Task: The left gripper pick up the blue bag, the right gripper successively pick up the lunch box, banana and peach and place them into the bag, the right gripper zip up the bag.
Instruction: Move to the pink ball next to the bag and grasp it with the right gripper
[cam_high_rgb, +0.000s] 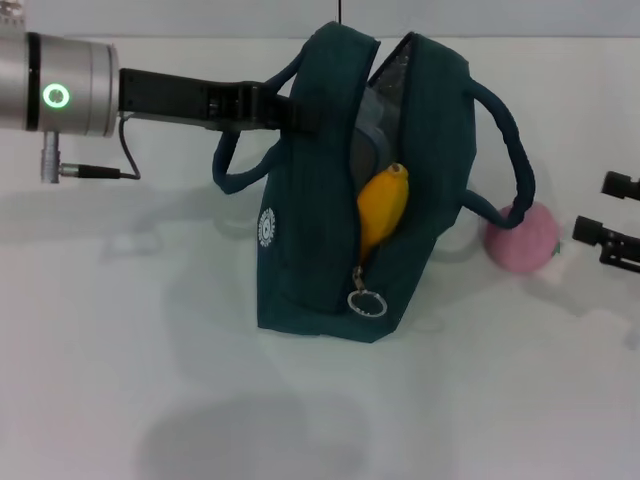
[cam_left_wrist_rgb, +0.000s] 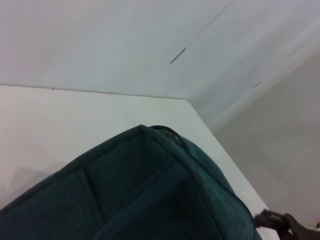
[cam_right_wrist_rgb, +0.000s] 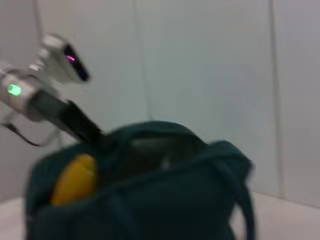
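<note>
A: How does the left arm sit?

B: It reaches in level from the robot's left side, forearm straight, a green ring lit on the wrist. The left gripper (cam_high_rgb: 292, 110) ends at the upper edge of the blue bag (cam_high_rgb: 320, 250), and its jaws are closed on the bag's near wall by the handle, holding the bag upright on the white table (cam_high_rgb: 150, 380).

A: And what is between the bag's walls?

B: The zip is open. The banana (cam_high_rgb: 382, 206) stands on end in the mouth, just past the left jaws, its tip sticking out. Behind it a pale grey edge shows, probably the lunch box (cam_high_rgb: 368, 125), though I cannot tell for sure. A metal ring pull (cam_high_rgb: 367, 303) hangs at the low end of the zip.

A: The right arm?

B: Only the right gripper (cam_high_rgb: 603, 212) shows, low at the robot's right, its jaws parted and holding nothing. The peach (cam_high_rgb: 522, 237) lies on the table just beside those jaws, touching the bag's far handle (cam_high_rgb: 508, 140).
</note>
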